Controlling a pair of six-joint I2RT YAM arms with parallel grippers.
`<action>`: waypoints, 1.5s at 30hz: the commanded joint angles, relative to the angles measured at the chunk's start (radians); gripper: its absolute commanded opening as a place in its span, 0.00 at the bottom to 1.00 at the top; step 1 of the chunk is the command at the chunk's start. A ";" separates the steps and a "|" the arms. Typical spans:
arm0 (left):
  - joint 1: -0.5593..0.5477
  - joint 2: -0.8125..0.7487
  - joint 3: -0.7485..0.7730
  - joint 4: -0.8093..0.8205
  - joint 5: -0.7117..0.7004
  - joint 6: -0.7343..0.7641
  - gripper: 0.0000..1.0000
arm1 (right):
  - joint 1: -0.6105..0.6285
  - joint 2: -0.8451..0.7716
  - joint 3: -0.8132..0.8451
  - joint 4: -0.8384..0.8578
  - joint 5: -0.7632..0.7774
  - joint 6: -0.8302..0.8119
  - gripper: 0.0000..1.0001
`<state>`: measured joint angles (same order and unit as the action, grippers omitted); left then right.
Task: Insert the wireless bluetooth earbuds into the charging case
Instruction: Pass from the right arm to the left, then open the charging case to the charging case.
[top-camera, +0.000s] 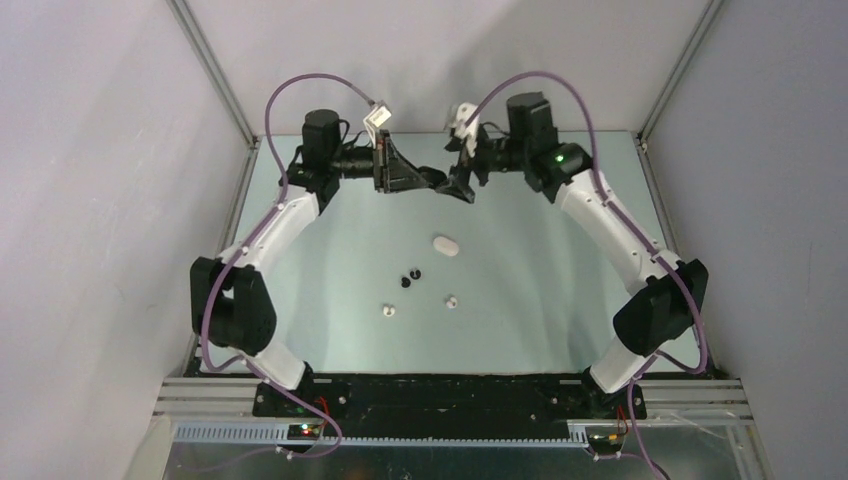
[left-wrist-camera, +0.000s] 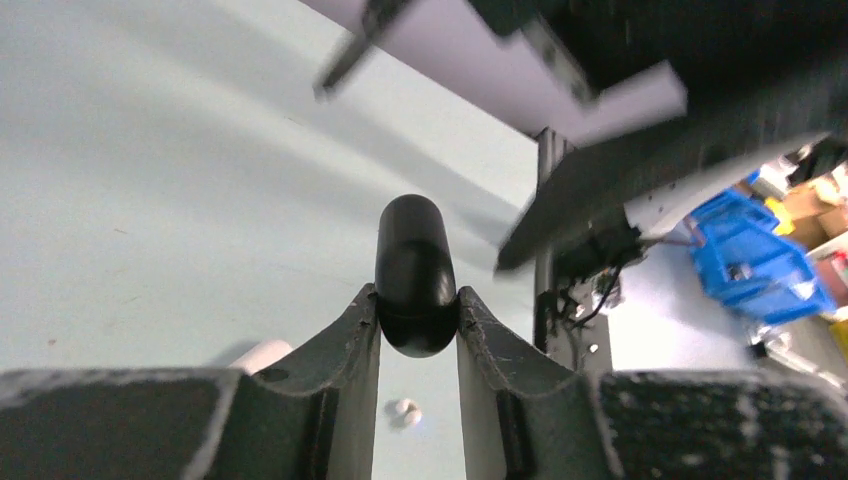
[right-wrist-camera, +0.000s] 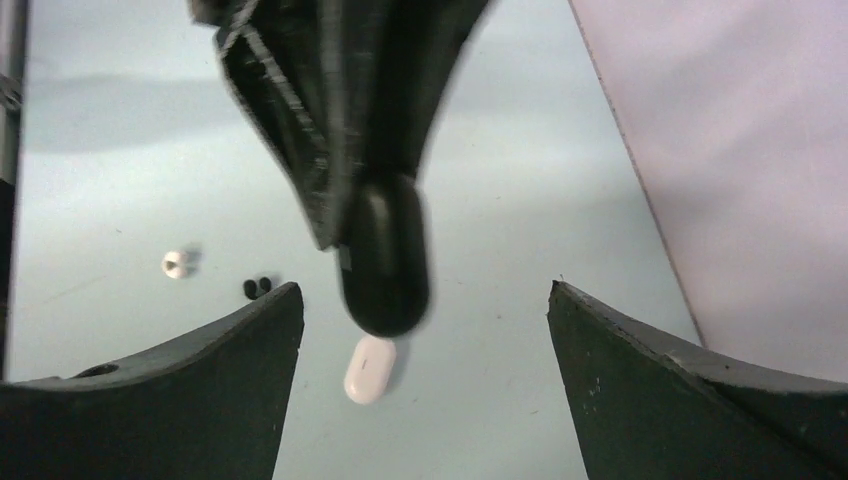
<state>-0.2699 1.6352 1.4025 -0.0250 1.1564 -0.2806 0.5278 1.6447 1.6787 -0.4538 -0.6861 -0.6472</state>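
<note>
**A:** Starting on the left: the left gripper (left-wrist-camera: 417, 300) is up off the table (top-camera: 330, 260) at the far side. Its fingers are clamped on the black case (left-wrist-camera: 414, 262), which pokes out forward between them.

**B:** Is that case open?

**A:** Looks closed to me, a smooth oval with a seam round its middle. Straight across, the right gripper (right-wrist-camera: 425, 290) faces it. Its jaws are spread wide with nothing in them, close to the case but not on it.

**B:** And the buds?

**A:** All four are lying out on the table. The left white earbud (top-camera: 388, 310) sits nearest the arm bases. Then come the black earbuds (top-camera: 410, 277), just beside each other. The white case (top-camera: 446, 245) lies flat beyond them, and the right white earbud (top-camera: 452, 301) is on its near side, all well below the raised grippers
</note>
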 joint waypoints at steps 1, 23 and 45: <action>0.006 -0.135 -0.060 0.001 0.033 0.282 0.00 | -0.051 0.034 0.145 -0.148 -0.210 0.140 0.94; -0.043 -0.254 -0.121 -0.104 -0.064 0.656 0.00 | -0.028 0.111 0.196 -0.071 -0.137 0.253 0.63; -0.058 -0.241 -0.104 -0.122 -0.081 0.640 0.00 | -0.089 0.105 0.169 0.003 -0.209 0.369 0.61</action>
<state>-0.3187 1.4239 1.2770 -0.1448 1.0534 0.3668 0.4416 1.7569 1.8256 -0.4984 -0.8810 -0.2874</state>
